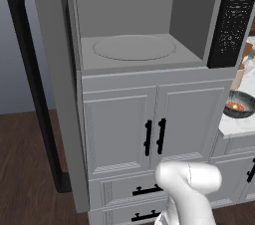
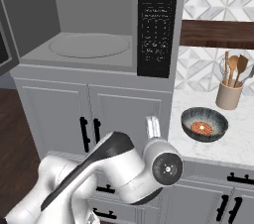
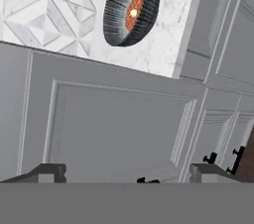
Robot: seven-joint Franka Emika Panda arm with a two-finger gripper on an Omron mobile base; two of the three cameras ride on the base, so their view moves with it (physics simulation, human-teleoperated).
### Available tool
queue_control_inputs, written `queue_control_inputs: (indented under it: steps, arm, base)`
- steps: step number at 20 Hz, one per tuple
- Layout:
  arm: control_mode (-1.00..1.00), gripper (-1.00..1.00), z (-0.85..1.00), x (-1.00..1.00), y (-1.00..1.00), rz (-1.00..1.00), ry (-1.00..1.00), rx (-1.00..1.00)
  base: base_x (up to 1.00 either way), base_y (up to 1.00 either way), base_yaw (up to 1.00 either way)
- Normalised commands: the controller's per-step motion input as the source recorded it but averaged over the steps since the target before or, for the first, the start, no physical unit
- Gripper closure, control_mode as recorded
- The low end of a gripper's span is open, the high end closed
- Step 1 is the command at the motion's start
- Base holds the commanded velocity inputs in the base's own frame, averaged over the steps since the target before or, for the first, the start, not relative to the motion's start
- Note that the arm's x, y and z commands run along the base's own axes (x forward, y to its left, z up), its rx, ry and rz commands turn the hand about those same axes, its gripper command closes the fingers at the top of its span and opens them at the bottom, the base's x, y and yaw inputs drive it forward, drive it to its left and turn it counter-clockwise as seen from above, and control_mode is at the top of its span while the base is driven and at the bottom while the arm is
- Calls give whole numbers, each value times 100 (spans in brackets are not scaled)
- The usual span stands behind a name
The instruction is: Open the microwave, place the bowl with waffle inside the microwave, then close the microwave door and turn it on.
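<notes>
Light's flat and even all over, rendered look with soft pixelly edges, the microwave [image 1: 144, 20] cavity evenly lit with its right wall darker, no visible shadow under the bowl [image 2: 204, 124] (no glare on the counter beside it).

Base views close, either side of arm, share microwave [image 1: 139, 25] cavity — hand view rolled, facing cabinet, bowl [image 3: 130, 7].

My arm [image 2: 99, 168] is glossy white with rounded shells, a dark band along one link and a dark round joint cap [image 2: 167, 170]. My pincer [image 3: 127, 173] has two small dark fingertips [image 3: 49, 172].
</notes>
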Motion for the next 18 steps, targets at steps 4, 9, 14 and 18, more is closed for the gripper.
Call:
queue_control_inputs:
  steps: [4, 9, 14, 18]
  arm:
    - [-100, -100, -7, 63, -67, -6, 4, 0]
    - [-100, -100, -21, 51, -70, 0, 8, 0]
    - [-100, -100, -41, 46, -81, 0, 1, 0]
    - [-100, -100, -38, 49, -71, 0, 0, 0]
  base:
    - [0, 0, 0]
    - [0, 0, 0]
    - [0, 0, 0]
    - [0, 0, 0]
